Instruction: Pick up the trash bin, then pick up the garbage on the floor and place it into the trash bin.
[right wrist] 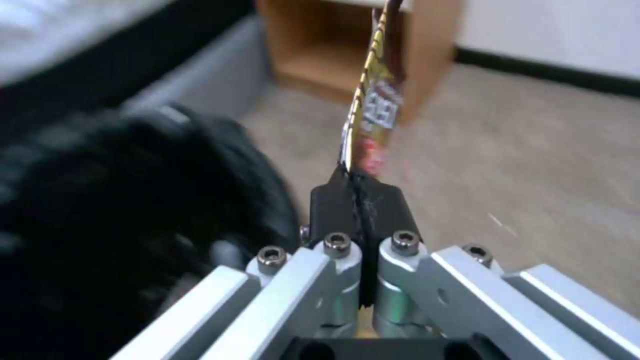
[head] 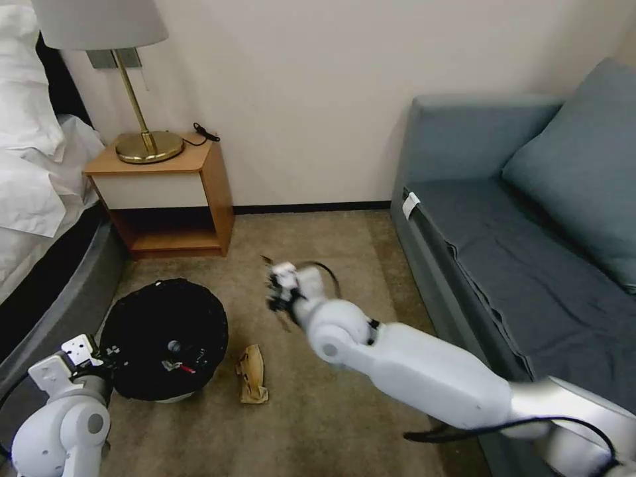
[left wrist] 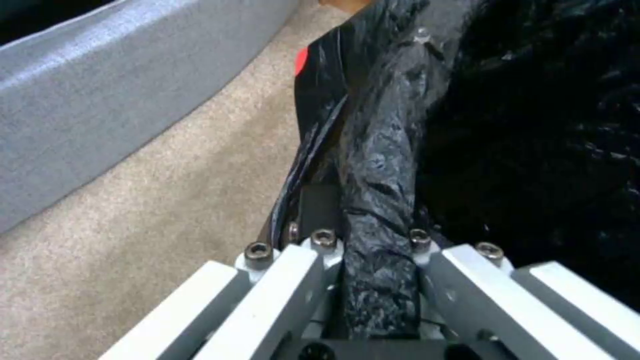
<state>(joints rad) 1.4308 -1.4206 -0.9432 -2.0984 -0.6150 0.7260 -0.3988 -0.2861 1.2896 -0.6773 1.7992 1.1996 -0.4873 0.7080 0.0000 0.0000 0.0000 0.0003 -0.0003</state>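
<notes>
Pinching the snack wrapper [right wrist: 371, 107] edge-on, its length pointing straight away from the fingertips, the right end effector [right wrist: 360, 200] is clamped; left end effector [left wrist: 377, 220] grips the trash bin [head: 165, 338] rim.

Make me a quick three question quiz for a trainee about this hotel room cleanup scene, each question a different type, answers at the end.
1. True or false: the left pincer is shut on the rim of the trash bin.
2. What does the right pincer hold? A) bottle B) brown-gold snack wrapper C) lamp
3. Fill in: the crumpled brown paper lies on the ____ beside the bin.

Key
1. True; its fingers clamp the black liner at the rim.
2. B, the snack wrapper.
3. Carpet.
</notes>
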